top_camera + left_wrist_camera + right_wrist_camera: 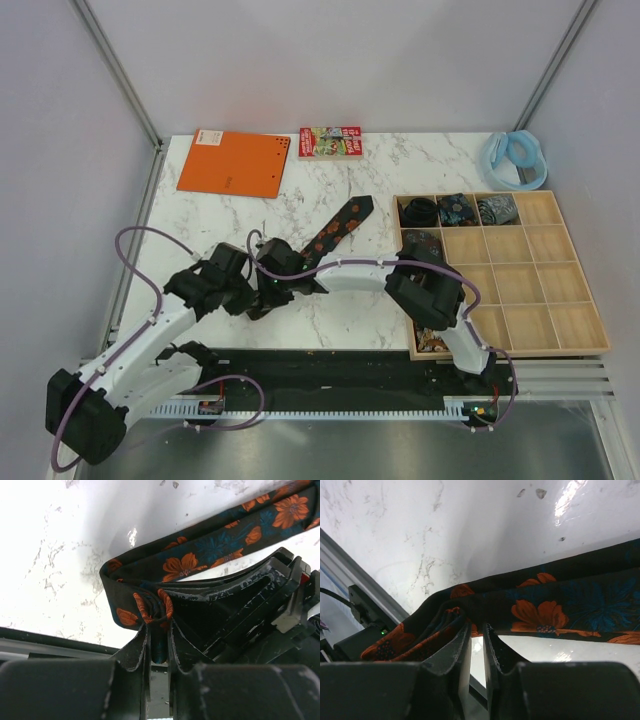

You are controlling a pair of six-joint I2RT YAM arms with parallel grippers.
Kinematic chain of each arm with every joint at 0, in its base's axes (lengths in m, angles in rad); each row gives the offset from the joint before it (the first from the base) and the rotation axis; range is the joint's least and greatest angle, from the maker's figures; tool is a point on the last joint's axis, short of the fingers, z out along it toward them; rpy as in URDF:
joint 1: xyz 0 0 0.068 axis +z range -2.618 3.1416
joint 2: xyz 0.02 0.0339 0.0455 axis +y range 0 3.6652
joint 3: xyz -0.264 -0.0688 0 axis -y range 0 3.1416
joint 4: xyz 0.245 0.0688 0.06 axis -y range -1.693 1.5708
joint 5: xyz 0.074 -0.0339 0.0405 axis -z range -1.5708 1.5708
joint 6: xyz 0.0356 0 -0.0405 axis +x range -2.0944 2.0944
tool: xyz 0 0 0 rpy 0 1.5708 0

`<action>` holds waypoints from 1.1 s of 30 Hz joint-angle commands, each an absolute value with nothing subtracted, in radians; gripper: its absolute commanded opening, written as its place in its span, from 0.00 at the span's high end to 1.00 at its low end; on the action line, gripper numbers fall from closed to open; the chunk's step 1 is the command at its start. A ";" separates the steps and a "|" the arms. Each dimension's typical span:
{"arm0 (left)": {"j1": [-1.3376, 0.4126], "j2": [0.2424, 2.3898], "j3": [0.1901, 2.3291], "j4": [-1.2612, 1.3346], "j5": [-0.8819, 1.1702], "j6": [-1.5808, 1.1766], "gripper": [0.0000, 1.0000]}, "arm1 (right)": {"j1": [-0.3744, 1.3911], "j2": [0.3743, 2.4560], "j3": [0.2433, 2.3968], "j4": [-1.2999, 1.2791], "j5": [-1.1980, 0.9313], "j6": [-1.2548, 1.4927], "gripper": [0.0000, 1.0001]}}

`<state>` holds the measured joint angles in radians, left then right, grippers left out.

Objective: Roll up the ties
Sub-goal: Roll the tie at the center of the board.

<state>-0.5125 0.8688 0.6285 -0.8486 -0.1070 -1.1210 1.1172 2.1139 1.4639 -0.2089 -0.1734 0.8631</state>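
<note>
- The black tie with orange-red flowers [335, 228] lies on the white marbled surface [400, 165]. It runs slantwise from its broad pointed end, near the wooden tray, down to where the two arms meet left of the middle.
- The left pincer [159, 630] is clamped on that tie. In the left wrist view its two fingers stand close together, with a bunched fold of flowered fabric caught between the tips.
- From that fold the tie bends round in a tight loop, then stretches flat toward the upper right of the same view.
- The right pincer [476, 640] reaches in from the opposite side and sits just beside the left one.
- Its fingers are drawn near together with only a thin slit between them, and the tips touch the tie's lower edge. A fold of the tie heaps against the outer side of the left-hand finger [457, 647]. I cannot tell whether any fabric is nipped in the slit.
- The wooden compartment tray [575, 345] sits at the right of the surface. Coiled ties [457, 208] fill three cells of its back row, and a fourth fills the first cell of the next row.
- An orange notebook [235, 163], a small red-covered book [330, 141] and a pale blue ring [515, 160] lie along the far edge, well apart from the arms.
</note>
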 commanded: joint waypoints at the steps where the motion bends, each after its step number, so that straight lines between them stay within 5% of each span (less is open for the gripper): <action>1: -0.514 0.969 0.690 -0.715 -0.140 -1.042 0.96 | 1.117 2.138 1.526 -0.224 -0.219 0.830 0.76; 22: -0.514 1.236 0.764 -0.658 -0.178 -0.930 0.96 | 0.980 1.924 1.264 -0.279 -0.238 0.710 0.68; 28: -0.514 1.298 0.816 -0.658 -0.144 -0.891 0.70 | 0.942 1.858 1.198 -0.281 -0.241 0.700 0.68; 29: -0.514 1.308 0.824 -0.660 -0.140 -0.887 0.51 | 0.934 1.849 1.197 -0.284 -0.242 0.695 0.68; 33: -0.514 1.312 0.863 -0.660 -0.129 -0.871 0.33 | 0.907 1.810 1.186 -0.299 -0.239 0.684 0.67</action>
